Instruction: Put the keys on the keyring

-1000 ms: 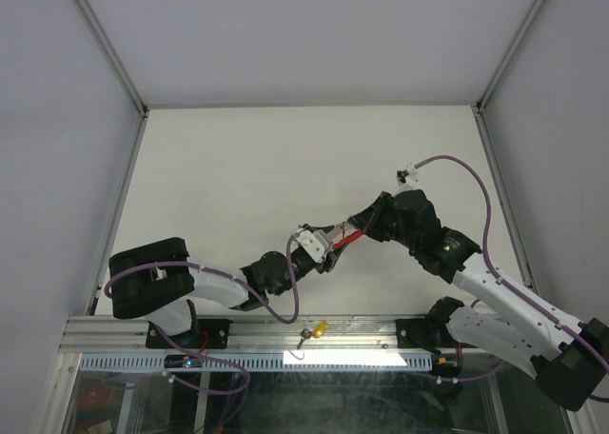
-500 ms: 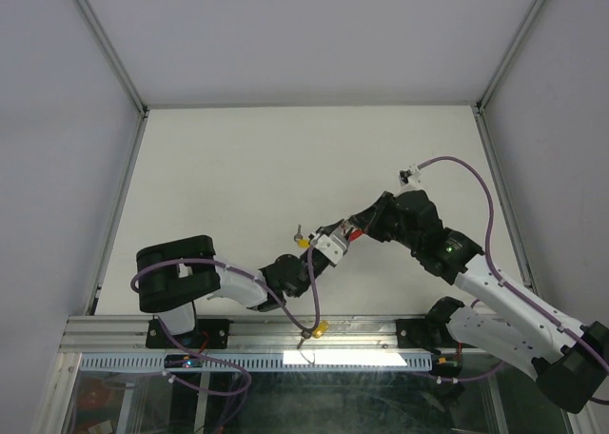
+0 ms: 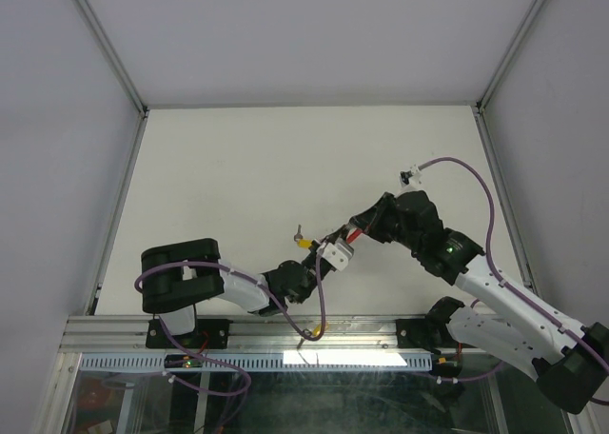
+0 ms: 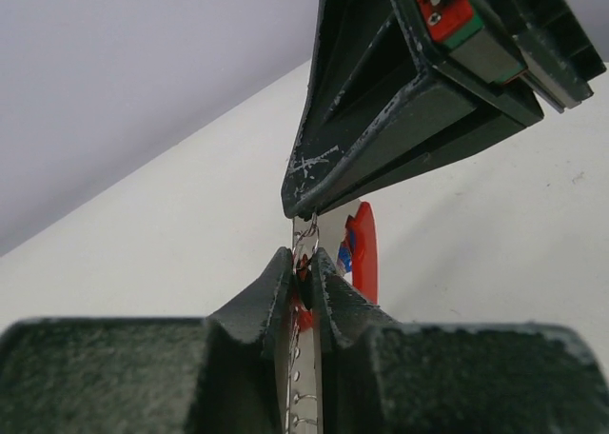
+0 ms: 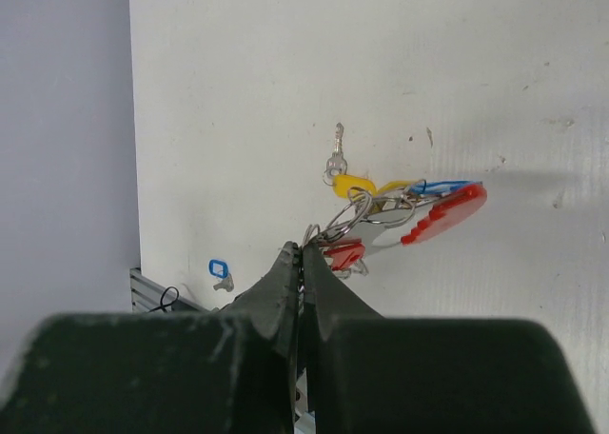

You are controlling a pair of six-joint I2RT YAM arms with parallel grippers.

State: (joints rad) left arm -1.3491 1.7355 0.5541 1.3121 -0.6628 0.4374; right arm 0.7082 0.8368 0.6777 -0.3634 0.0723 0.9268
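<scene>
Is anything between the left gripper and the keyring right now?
Nothing visible. The left gripper has its fingers on either side of the keyring, just below the right gripper, which pinches one of its metal rings.

Surface (image 3: 238, 167), contents:
- keyring (image 5: 442, 213): mid-surface, between the two hands.
- left hand (image 4: 303, 270): on its near-left side.
- right hand (image 5: 301, 255): on its right, tips facing the left hand's.
- first key (image 5: 338, 141): left of the keyring, next to its rings.
- second key (image 5: 220, 269): on the surface, just beside the near rail (image 5: 147, 286).
</scene>
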